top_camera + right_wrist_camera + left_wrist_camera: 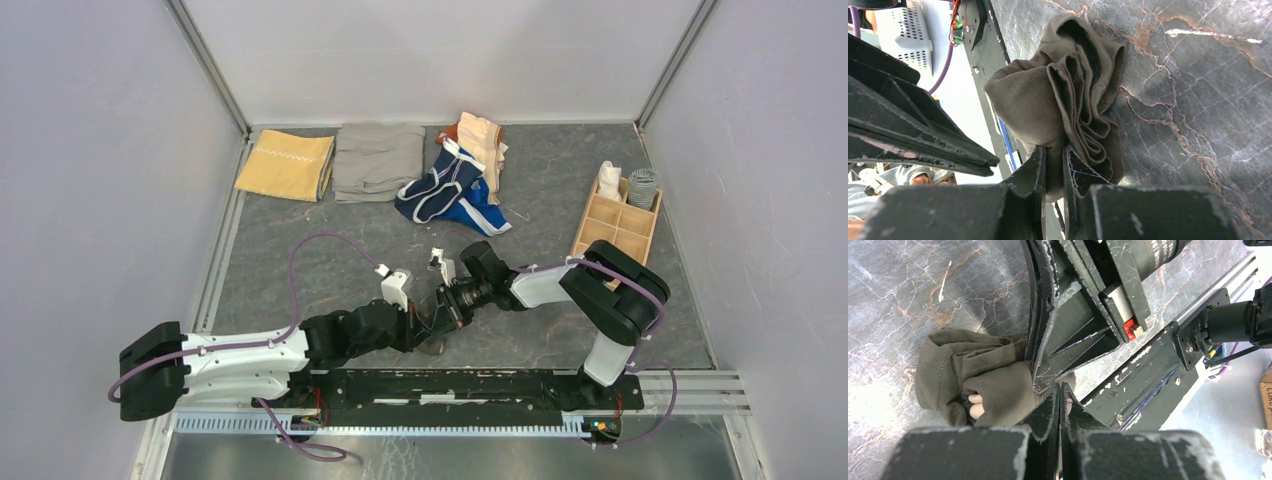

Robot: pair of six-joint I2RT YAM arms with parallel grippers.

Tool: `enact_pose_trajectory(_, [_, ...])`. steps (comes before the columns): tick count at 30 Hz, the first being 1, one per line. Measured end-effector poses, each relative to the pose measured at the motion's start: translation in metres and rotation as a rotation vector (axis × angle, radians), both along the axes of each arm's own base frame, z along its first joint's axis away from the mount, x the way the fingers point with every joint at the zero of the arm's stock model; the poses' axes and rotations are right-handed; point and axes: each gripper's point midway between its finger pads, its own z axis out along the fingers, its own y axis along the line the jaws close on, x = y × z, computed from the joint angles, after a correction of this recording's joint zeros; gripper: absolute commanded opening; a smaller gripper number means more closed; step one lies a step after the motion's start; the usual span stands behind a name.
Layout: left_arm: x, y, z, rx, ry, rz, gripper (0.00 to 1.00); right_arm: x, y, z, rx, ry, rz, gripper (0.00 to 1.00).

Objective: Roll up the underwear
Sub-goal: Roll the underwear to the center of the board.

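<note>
The dark grey-brown underwear [437, 343] is a bunched bundle on the table near the front rail, between both grippers. In the right wrist view its folded layers [1048, 90] show, and my right gripper [1054, 150] is shut on its lower edge. In the left wrist view the bundle [993, 385] lies left of my left gripper [1060, 387], which is shut with its tips against the cloth; I see no cloth between them. A tan strip shows inside the bundle. In the top view the left gripper [425, 325] and right gripper [441, 312] meet over it.
At the back lie navy briefs with white trim [440, 185], a bright blue piece [482, 212] and a peach piece [482, 145]. A mustard-yellow cloth [286, 165] and a grey-khaki cloth [378, 160] sit back left. A wooden divided box [617, 222] stands right.
</note>
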Motion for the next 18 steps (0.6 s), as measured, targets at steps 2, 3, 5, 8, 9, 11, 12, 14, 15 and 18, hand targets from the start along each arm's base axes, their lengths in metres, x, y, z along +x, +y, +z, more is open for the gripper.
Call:
enact_pose_trajectory(2, [0.0,0.001,-0.003,0.006,0.0,0.002,0.02,0.0,0.0,0.0,0.001,0.001,0.001,0.0])
enact_pose_trajectory(3, [0.0,0.002,-0.005,0.011,-0.002,0.007,0.02,0.0,0.0,0.0,0.001,0.001,0.001,0.0])
enact_pose_trajectory(5, [0.002,0.006,-0.01,0.023,-0.007,0.022,0.02,0.0,0.0,0.0,0.001,0.002,0.0,0.0])
enact_pose_trajectory(8, [0.003,0.012,-0.018,0.042,-0.003,0.042,0.02,0.0,0.0,0.0,0.001,0.002,0.0,0.01])
enact_pose_trajectory(9, [0.003,0.014,-0.02,0.043,0.0,0.051,0.02,0.0,0.0,0.0,0.001,0.001,0.001,0.02])
enact_pose_trajectory(11, [0.003,0.014,-0.02,0.037,0.003,0.06,0.02,0.0,0.0,0.0,0.002,0.001,0.001,0.03])
enact_pose_trajectory(12, [0.003,0.015,-0.02,0.035,0.004,0.065,0.02,0.0,0.0,0.0,0.002,0.001,0.0,0.04])
enact_pose_trajectory(14, [0.005,0.015,-0.021,0.03,0.008,0.083,0.02,0.001,0.0,0.0,0.001,0.0,0.0,0.06])
enact_pose_trajectory(15, [0.005,0.016,-0.022,0.027,0.011,0.091,0.02,0.001,0.0,0.0,0.002,-0.001,0.001,0.08])
enact_pose_trajectory(18, [0.007,0.019,-0.025,0.021,0.023,0.126,0.02,0.002,0.0,-0.001,-0.001,-0.007,-0.001,0.17])
